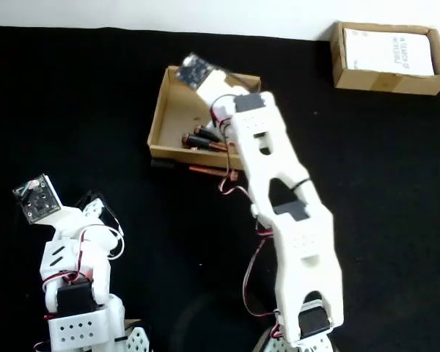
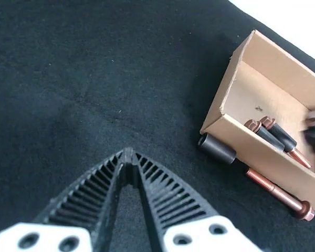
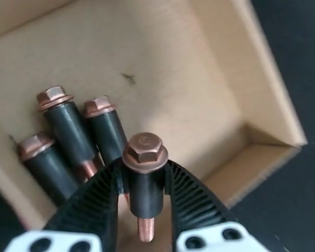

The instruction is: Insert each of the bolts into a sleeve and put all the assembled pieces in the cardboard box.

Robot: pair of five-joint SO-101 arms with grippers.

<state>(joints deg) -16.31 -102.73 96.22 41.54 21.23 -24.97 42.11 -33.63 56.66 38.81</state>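
Cardboard box (image 1: 160,110) half behind right arm (image 1: 308,249)

The right gripper (image 3: 144,176) clamps a black sleeve (image 3: 145,191) with a copper bolt (image 3: 143,151) through it, hex head facing the camera and threaded tip sticking out the other end, over the cardboard box (image 3: 252,79), where three more sleeved bolts (image 3: 68,123) lie side by side on its floor, with the black counter (image 3: 304,63) beyond one wall.

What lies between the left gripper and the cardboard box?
Mostly bare black cloth; a loose sleeve and bolt lie just outside the cardboard box, in the left wrist view.
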